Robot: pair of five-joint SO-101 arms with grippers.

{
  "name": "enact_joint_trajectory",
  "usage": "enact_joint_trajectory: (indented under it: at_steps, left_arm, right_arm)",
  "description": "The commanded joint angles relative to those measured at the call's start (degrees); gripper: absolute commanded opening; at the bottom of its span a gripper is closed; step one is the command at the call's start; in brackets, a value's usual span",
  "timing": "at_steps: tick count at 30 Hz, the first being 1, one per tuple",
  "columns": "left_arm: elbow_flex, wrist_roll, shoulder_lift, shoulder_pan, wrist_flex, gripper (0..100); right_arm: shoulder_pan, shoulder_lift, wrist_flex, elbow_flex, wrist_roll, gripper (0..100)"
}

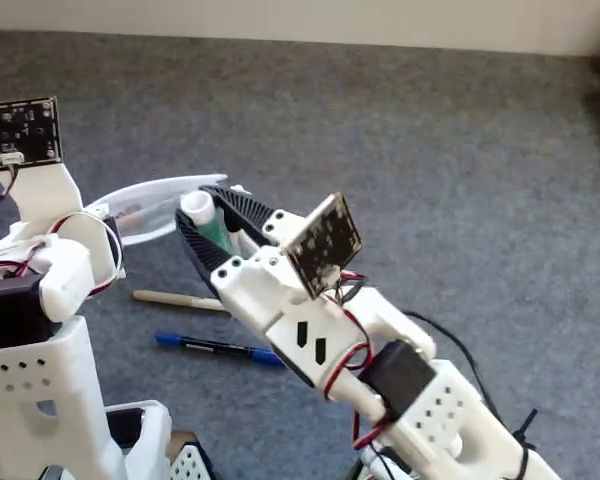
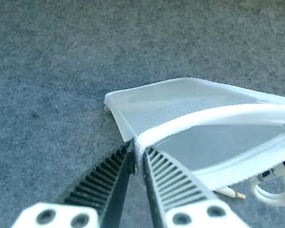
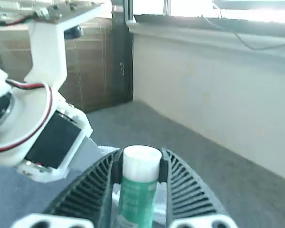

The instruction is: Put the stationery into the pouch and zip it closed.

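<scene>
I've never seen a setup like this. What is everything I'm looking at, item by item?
Pouch: one, white see-through mesh, held above the table, its rim pinched by the left claw.
Glue stick: one, green with a white cap, held in the right claw close to the pouch.
Pencil: one, pale wood, lying on the table between the arms.
Pen: one, blue, lying beside the pencil, nearer the arms' bases.
Table: one, grey carpet-like top.
Left claw: one, black fingers, shut on the pouch.
Right claw: one, black fingers, shut on the glue stick.

Grey carpeted surface [image 1: 450, 140], pale wall strip [image 1: 280, 18] along its far edge. Right wrist view: white wall [image 3: 218, 95], brown panelling [image 3: 92, 61], bright window [image 3: 190, 5] above.
</scene>
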Motion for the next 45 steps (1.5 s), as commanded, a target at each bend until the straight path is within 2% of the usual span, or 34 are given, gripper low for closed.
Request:
enact_joint_trajectory:
  at_steps: [1, 7, 14, 20, 26, 34, 45]
  left_arm:
    - [-2.2, -0.5, -0.7, 1.3, 0.1, 1]
    - [-2.2, -0.5, -0.7, 1.3, 0.1, 1]
    - [-2.2, -0.5, -0.8, 1.3, 0.1, 1]
    - [-2.2, -0.5, -0.9, 1.2, 0.1, 1]
    - [-2.2, -0.4, -0.9, -2.2, -0.1, 1]
    - [-1.6, -0.5, -0.9, -2.3, -0.3, 1]
    - [-1.0, -0.5, -1.0, -2.3, -0.3, 1]
  right_arm:
    - [-0.7, -1.5, -16.0, 4.1, -0.6, 1.5]
    - [-0.7, -1.4, -31.4, 11.6, -0.6, 0.5]
    - [-0.7, 0.3, -39.5, 13.7, -0.7, 0.5]
    - [-0.7, 11.6, -50.9, 12.7, -0.7, 0.5]
    - [-0.7, 23.6, -61.8, 10.0, -0.7, 0.5]
    - [-0.7, 28.1, -68.3, 9.2, -0.7, 0.5]
    - [-0.6, 31.7, -68.2, 6.4, -0.6, 0.5]
